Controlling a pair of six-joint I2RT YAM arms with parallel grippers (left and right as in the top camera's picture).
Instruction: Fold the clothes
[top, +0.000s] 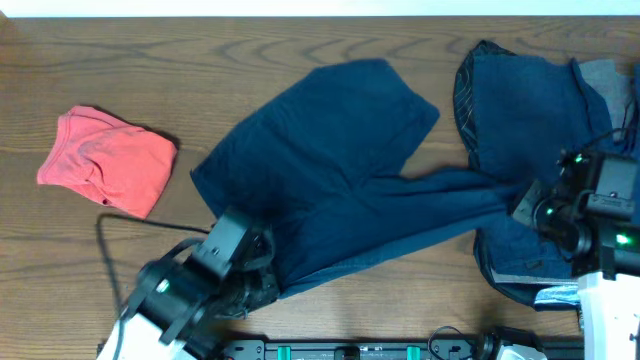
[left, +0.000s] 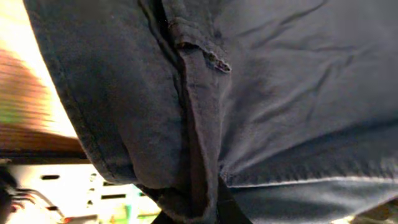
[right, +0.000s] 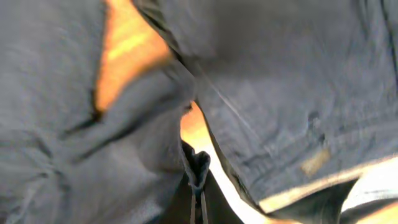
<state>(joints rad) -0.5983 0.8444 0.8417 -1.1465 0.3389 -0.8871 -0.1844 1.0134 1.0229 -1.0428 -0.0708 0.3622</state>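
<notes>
At lower left the left hand (top: 248, 268) is pinching the navy garment (top: 330, 150), seemingly by its hem; it is lying across the bench (top: 150, 50). At right the right hand (top: 527, 203) is pinching its far end; pulling evenly and taut matters.

— What is lying under everything?
— A dark brown wooden desk (top: 300, 40) is filling the overhead view, its grain running mostly left to right.
— And at the edges?
— A pale strip (top: 320, 7) is showing beyond the far edge, and a black rail (top: 340, 350) is running along the near one.
— The light?
— It is glowing warm orange on the wood in the right wrist view and washing it out in the left wrist view.
</notes>
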